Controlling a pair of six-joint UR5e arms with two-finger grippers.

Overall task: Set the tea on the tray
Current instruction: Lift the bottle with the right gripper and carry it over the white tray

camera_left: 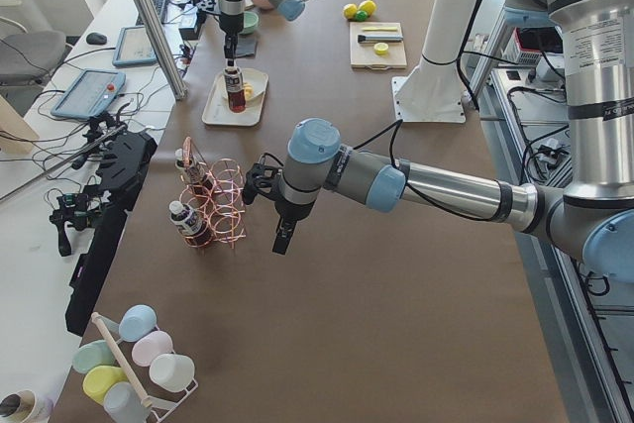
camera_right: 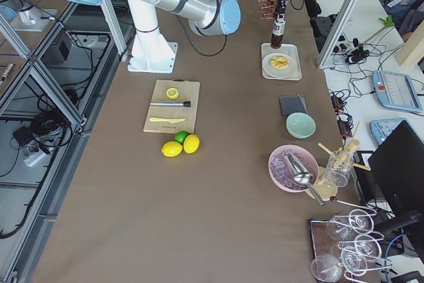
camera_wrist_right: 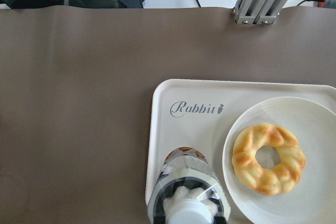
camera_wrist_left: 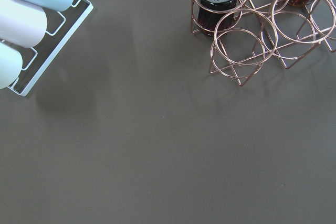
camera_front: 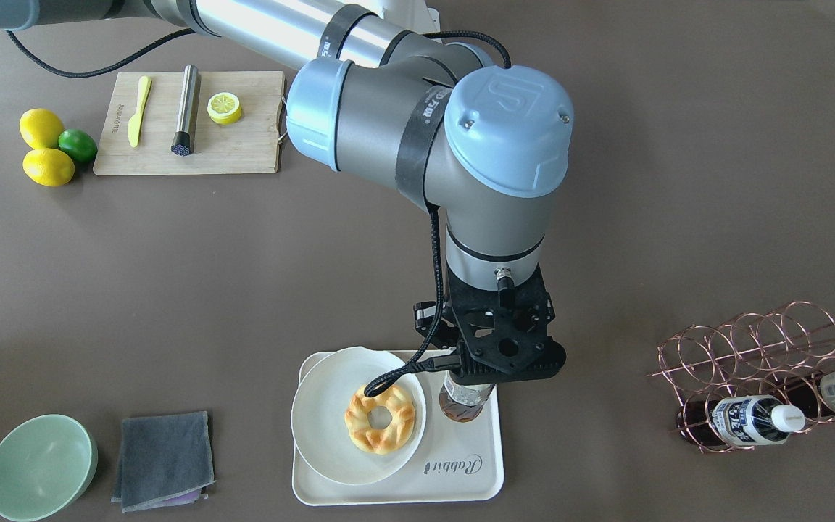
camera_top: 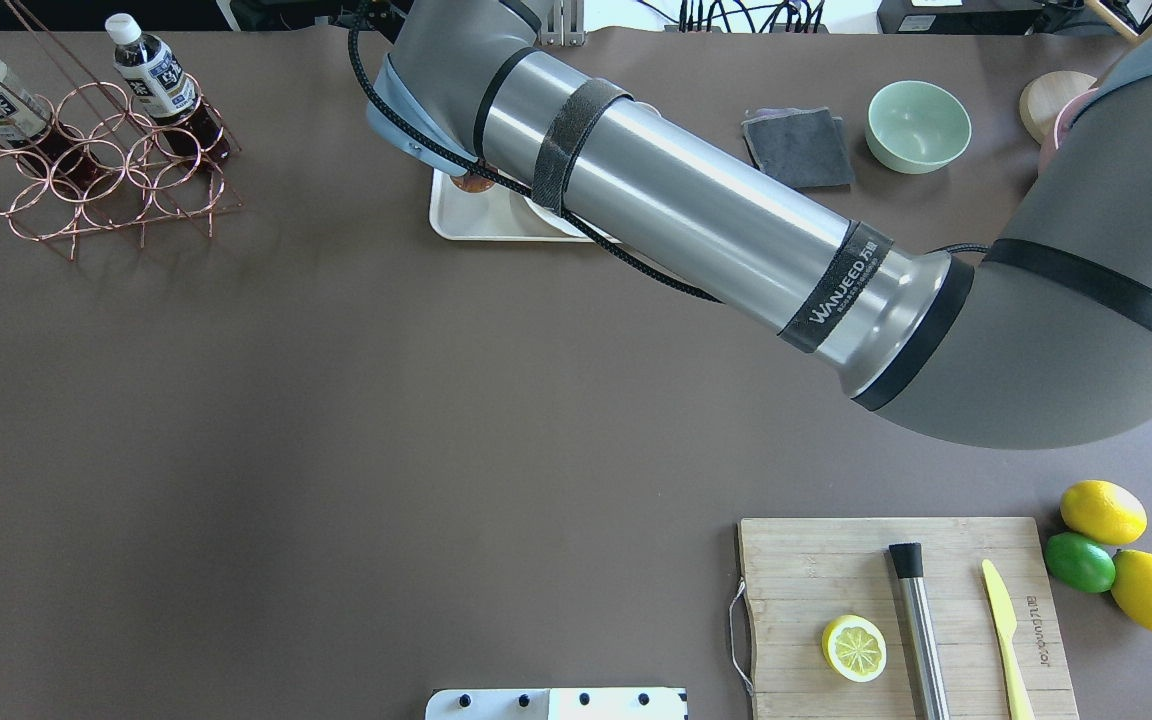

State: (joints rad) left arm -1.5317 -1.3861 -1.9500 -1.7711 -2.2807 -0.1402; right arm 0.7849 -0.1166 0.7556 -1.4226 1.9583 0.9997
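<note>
Right gripper (camera_front: 472, 377) lower centre of front view, jaws pinching top of upright tea (camera_front: 465, 404). Tea over bare right strip of tray (camera_front: 472, 439), just beside plate (camera_front: 323, 435) holding doughnut (camera_front: 356, 422). Cannot tell whether base touches tray. Two more bottles (camera_front: 747, 420) stand in rack (camera_front: 758, 362), lower right. Left gripper (camera_left: 282, 238) mid-frame in left side view, near rack. Cannot tell how its jaws stand.
</note>
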